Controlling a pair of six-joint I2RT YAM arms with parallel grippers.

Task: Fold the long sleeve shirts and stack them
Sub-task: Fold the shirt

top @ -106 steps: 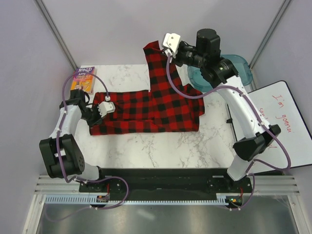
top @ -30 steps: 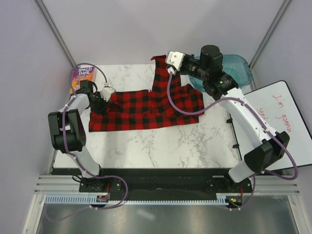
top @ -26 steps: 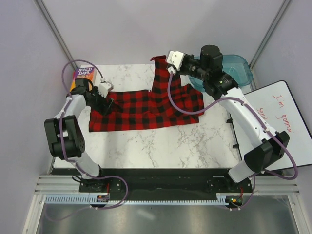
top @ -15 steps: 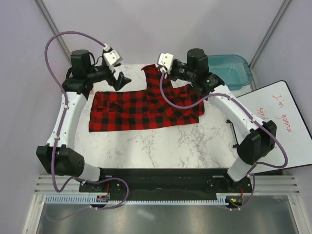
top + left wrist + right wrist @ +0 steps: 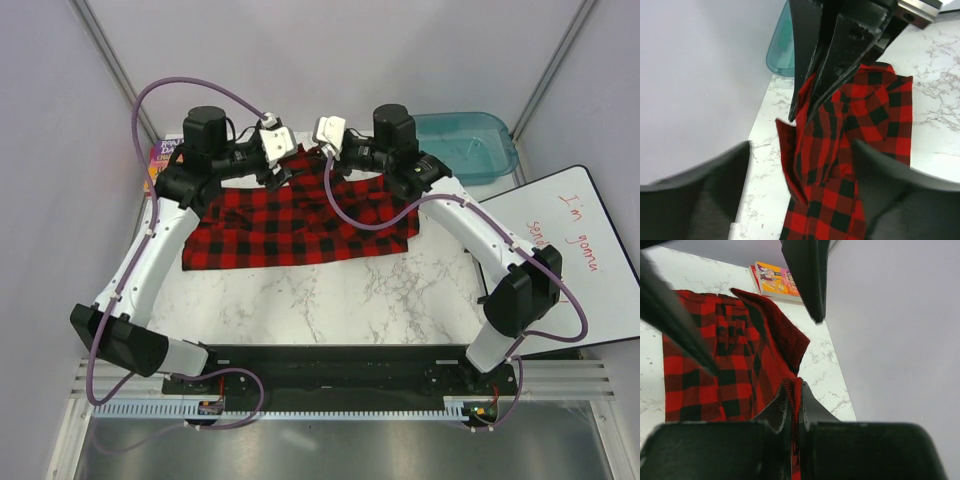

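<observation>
One red-and-black checked long sleeve shirt [image 5: 300, 225] lies spread across the far half of the tabletop [image 5: 340, 300], with its far edge lifted into a ridge. The right gripper [image 5: 793, 390] is pinched closed on that raised fold. Just beside it, the left gripper [image 5: 800, 160] faces it with its fingers spread wide, holding nothing. Two stacked paperback books lie at the far left corner and one teal bin [image 5: 470, 145] at the far right.

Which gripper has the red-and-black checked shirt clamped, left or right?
The right gripper: a fold of the red-and-black checked shirt is pinched between its fingers. The left gripper hangs open, gripping nothing.
</observation>
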